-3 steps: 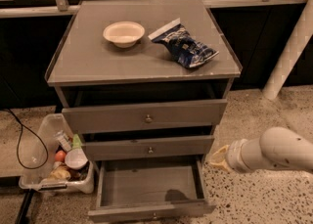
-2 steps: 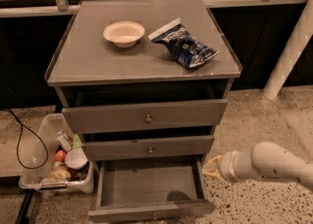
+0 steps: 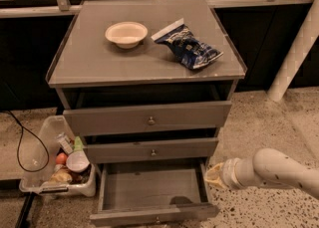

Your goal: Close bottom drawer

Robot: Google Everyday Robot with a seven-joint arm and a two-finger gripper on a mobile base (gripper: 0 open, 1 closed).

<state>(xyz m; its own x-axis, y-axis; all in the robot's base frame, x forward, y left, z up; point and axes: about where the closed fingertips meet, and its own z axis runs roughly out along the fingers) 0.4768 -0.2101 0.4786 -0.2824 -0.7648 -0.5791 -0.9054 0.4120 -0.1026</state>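
— Gripper [image 3: 212, 176] first: where does it sit?

— Low in the right half of the frame. It is a pale yellowish tip on the end of a thick white arm [image 3: 279, 168] that reaches in from the right edge. It is just beside the right wall of the bottom drawer [image 3: 149, 188], near the cabinet end of that wall. I cannot tell if it touches the wood, but it is clenched.

— And the bottom drawer itself?

— At the bottom centre of the frame, pulled far out of the grey cabinet [image 3: 89, 65]. Its grey floor is in full view from above. Its narrow front lies along the lower edge of the frame, with a small round knob [image 3: 157, 219] in the middle.

— What is above it?

— The middle drawer [image 3: 119, 151], which stands out only a little and carries a like knob. Over that comes the top drawer [image 3: 109, 120], with a taller, wider front. It also stands out a little, and a dark gap shows behind it under the cabinet top.

— Anything on the cabinet top?

— A white bowl [image 3: 126, 34] stands upright left of centre. To its right, apart from it, a crumpled blue snack bag [image 3: 189, 48] lies flat.

— And around the cabinet?

— At the lower left a clear plastic bin [image 3: 45, 135] sits on the floor just beside the cabinet, holding bottles and small odds and ends. A black cable [image 3: 21, 147] loops at its left side. At the upper right a white pole [image 3: 295, 53] leans, rising from the speckled floor [image 3: 259, 122].
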